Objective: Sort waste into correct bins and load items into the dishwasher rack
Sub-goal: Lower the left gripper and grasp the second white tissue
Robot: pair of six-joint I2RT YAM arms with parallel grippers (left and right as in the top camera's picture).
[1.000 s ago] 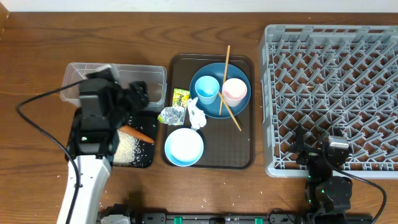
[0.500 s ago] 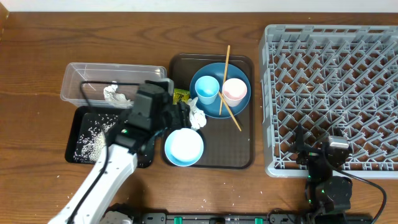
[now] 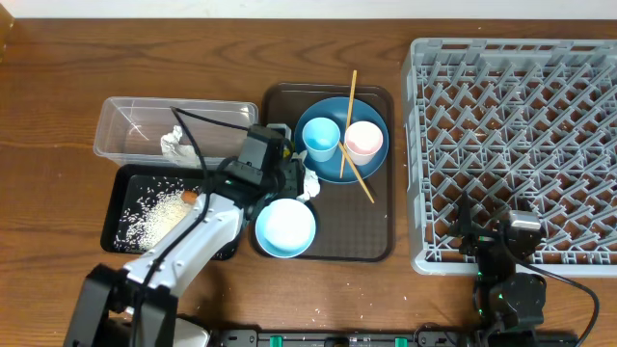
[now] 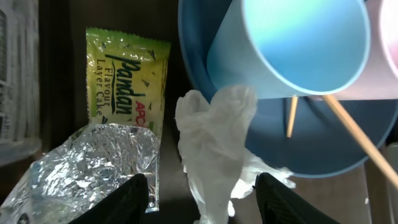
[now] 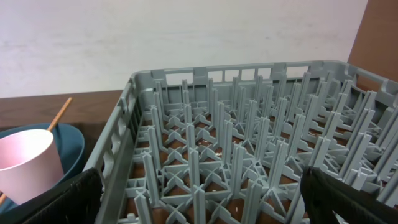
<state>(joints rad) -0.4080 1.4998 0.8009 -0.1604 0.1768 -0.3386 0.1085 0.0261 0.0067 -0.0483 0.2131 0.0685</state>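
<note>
left hand (image 4: 202,190), now past the black tray (image 3: 110,212), jaws apart astride the white tissue (image 4: 214,137); right hand (image 5: 199,208) unmoved, wide apart

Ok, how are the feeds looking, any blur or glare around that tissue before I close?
Left wrist: the tissue and packet print are sharp, the foil wrapper throws bright glints, the light blue cup is soft and the fingers are dark blurs. Overhead: even light, sharp, but the left arm hides the foil. Right wrist: the rack is crisp, no glare.
</note>
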